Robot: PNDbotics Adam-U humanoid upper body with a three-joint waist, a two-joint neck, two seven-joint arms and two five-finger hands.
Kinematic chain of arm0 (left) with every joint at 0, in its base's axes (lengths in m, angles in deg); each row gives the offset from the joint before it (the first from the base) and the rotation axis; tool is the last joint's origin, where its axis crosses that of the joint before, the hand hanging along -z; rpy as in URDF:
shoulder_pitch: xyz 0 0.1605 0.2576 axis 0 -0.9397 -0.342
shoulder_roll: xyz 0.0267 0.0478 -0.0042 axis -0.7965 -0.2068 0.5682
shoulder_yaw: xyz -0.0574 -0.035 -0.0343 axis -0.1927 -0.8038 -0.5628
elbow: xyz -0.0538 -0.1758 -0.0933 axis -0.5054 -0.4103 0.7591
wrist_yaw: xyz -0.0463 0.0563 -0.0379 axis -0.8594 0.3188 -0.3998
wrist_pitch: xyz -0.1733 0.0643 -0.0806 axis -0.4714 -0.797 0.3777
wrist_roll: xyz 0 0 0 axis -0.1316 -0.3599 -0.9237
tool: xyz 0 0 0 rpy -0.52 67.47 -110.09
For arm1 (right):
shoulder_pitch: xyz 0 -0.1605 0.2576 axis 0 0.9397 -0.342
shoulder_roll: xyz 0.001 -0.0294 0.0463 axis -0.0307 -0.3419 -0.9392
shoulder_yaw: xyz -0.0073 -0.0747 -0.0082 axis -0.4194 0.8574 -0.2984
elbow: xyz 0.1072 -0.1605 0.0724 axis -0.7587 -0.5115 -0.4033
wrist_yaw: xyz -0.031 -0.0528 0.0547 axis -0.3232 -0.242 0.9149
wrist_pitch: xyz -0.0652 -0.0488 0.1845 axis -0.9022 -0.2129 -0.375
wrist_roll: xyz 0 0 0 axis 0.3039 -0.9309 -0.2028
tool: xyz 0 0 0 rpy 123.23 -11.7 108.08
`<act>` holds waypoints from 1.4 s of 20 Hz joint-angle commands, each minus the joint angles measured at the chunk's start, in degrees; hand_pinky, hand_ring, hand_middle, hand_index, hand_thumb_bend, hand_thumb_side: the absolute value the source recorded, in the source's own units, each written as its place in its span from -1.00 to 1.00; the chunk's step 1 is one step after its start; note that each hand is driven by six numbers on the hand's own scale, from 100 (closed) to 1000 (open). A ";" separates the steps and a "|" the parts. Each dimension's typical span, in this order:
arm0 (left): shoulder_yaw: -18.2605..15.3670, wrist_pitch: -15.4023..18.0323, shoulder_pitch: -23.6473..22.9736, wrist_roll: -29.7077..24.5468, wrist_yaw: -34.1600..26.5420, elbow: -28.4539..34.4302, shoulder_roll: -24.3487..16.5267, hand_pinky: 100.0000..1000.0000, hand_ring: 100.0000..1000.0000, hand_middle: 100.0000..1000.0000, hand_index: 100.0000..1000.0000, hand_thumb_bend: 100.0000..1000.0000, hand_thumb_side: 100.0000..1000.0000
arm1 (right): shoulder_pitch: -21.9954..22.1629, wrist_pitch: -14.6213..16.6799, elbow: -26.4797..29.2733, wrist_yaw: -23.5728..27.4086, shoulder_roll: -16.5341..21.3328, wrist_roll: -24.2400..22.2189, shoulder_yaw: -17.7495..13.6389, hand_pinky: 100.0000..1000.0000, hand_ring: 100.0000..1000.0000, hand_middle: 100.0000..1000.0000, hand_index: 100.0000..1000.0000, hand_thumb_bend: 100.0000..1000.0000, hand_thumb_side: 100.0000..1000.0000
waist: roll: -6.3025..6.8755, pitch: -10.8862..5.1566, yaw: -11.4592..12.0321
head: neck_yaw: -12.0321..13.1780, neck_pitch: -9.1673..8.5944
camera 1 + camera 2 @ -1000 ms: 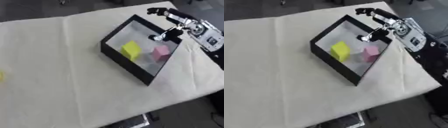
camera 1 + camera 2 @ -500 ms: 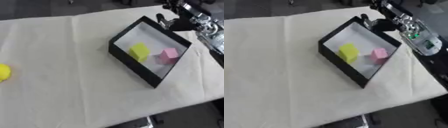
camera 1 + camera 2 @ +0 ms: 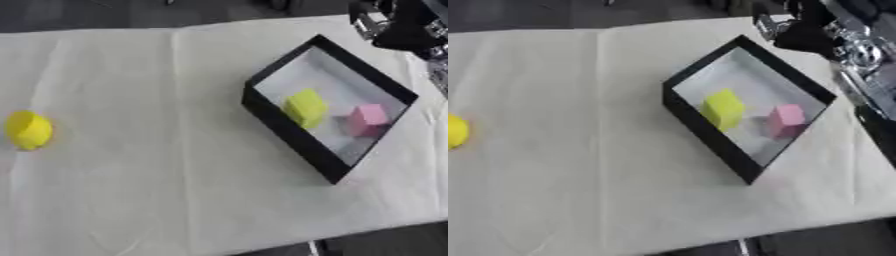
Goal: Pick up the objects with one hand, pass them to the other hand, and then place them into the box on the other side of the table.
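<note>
Since a second ago the right hand [image 3: 802, 31] has been pulling back from over the box's interior, and it is now showing beyond the far corner of the box [image 3: 289, 134], up at the top right of both views. Whether its fingers are spread or curled I cannot tell — they are reading only as a dark, blurred mass against the arm behind them (nothing is visibly held in it). The whole picture has also shifted, which is the camera turning, not the things sliding.

That black box is sitting askew on the right side of the white-covered table [image 3: 157, 190], one corner pointing away from the robot. Inside it a yellow-green block [image 3: 305, 107] is lying toward the left and a pink block [image 3: 367, 119] toward the right — near each other but apart, both resting on the box's pale floor.

Well apart from the box, at the left edge of the table, a round yellow object [image 3: 28, 130] is lying on the cloth. The left hand is showing in neither view.
</note>
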 commanded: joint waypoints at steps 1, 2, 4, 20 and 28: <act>1.34 2.79 1.97 -1.88 0.66 0.04 0.32 0.82 0.72 0.56 0.80 0.49 1.00 | -0.83 -0.39 1.45 1.04 1.29 0.41 -0.73 1.00 1.00 0.69 1.00 -1.00 -0.79 | 0.00 -1.01 -0.07 | 2.35 -0.65; 1.84 3.88 2.07 -2.70 0.69 -0.19 0.69 0.82 0.72 0.56 0.80 0.50 1.00 | -0.89 -0.48 1.52 1.26 1.29 0.56 -0.76 1.00 1.00 0.69 1.00 -1.00 -0.79 | 0.02 -1.02 -0.06 | 3.02 -0.64; 2.92 6.08 2.28 -4.35 0.74 -0.60 1.17 0.82 0.73 0.57 0.80 0.52 1.00 | -1.00 -0.70 1.60 1.65 1.33 0.92 -0.83 1.00 1.00 0.68 1.00 -1.00 -0.80 | 0.11 -1.04 -0.05 | 4.00 -0.69; 6.87 17.00 3.26 -15.89 -0.22 -3.64 3.75 0.81 0.74 0.57 0.77 0.30 0.57 | -1.58 -1.43 1.97 3.24 1.40 2.22 -0.66 1.00 1.00 0.66 1.00 -1.00 -0.80 | 0.31 -1.31 -0.33 | 5.73 -0.83; 7.09 17.54 3.22 -13.39 2.32 -5.11 4.49 0.80 0.72 0.50 0.69 0.32 -0.22 | -1.58 -1.79 1.52 3.44 1.09 2.48 -0.57 1.00 1.00 0.66 1.00 -1.00 -0.76 | 0.42 -1.40 -0.52 | 5.37 -0.58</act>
